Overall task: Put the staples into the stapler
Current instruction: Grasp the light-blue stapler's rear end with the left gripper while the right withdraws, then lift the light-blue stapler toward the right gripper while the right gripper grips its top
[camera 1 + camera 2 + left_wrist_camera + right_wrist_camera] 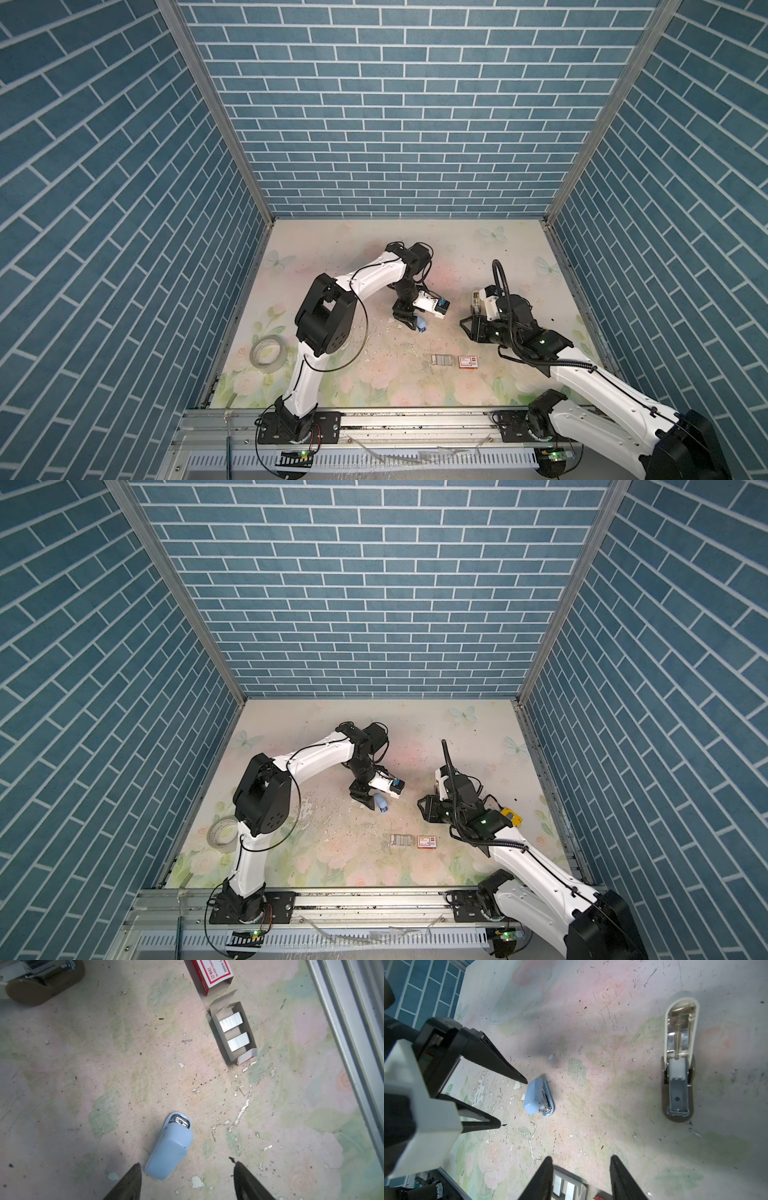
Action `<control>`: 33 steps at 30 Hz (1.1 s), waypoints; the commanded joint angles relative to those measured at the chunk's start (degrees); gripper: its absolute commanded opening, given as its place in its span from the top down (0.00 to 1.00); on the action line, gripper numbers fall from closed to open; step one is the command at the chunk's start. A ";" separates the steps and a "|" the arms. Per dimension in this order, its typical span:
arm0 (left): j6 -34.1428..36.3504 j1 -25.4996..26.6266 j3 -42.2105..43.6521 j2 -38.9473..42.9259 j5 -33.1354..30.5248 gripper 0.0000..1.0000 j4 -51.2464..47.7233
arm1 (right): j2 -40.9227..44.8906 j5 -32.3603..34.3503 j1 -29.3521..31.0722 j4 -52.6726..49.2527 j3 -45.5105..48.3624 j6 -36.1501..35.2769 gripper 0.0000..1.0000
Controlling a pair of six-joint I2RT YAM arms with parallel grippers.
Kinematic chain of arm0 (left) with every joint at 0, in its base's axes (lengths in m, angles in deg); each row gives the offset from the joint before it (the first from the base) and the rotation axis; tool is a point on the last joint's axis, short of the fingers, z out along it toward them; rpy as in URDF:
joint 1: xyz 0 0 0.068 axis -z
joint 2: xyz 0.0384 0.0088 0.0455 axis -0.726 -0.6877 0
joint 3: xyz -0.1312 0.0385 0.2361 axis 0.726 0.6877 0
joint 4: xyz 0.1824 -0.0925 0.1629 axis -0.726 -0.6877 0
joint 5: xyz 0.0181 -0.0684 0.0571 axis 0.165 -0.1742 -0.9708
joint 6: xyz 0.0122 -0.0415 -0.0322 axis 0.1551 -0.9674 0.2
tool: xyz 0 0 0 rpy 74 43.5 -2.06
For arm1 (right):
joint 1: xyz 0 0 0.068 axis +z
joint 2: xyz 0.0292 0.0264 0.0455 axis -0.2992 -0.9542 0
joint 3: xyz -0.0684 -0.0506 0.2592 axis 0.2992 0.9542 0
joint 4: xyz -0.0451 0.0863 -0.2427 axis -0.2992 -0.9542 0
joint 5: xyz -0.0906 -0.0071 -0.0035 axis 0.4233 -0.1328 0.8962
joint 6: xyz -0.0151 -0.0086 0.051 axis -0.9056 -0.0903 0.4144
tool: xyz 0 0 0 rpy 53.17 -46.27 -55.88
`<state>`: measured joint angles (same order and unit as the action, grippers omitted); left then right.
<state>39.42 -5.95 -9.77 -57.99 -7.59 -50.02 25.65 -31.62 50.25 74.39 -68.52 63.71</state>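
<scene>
The task looks to be at an early step: no staples have left their tray, and neither pincer holds anything.

The left pincer (186, 1163) is released, its fingers spread wide over the bench (83, 1064). The blue stapler (169, 1151) lies on its side and shut. Its rear end sits between the fingertips, closer to one finger, and its metal nose points away from the pincer. No finger can be seen pressing on it.

The right pincer (581, 1157) is also released, with only bare bench between its tips. The cream stapler (679, 1059) lies ahead of those tips and off to one side. Its top is swung back and its loading channel is bared.

The staples (230, 1022) are two silver blocks lying side by side in a pale card tray (247, 1057), with a gap between them. The tray sits below the right pincer, back from its tips, and well ahead of the left pincer. The red-and-white box (212, 972) lies just beyond the tray's far end and shows only its printed outside, so what it holds cannot be told.

Which stapler is meant for loading cannot be settled from these views. The cream one already looks ready to take staples.

The next move probably calls for the left pincer to close on the blue stapler's body and steady or right it. The right pincer would need to draw back over the tray and pinch one block by its long sides. That grip is delicate, because such strips may break apart if squeezed unevenly.
</scene>
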 commanded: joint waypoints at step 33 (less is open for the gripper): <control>1.60 3.48 4.27 -2.18 -6.38 0.78 8.03 | -0.81 -0.48 -1.97 2.27 1.78 1.59 0.56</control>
<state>41.69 -2.76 -6.25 -60.27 -14.24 -41.32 25.30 -31.80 48.57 75.77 -67.36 64.65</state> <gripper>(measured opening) 0.257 0.445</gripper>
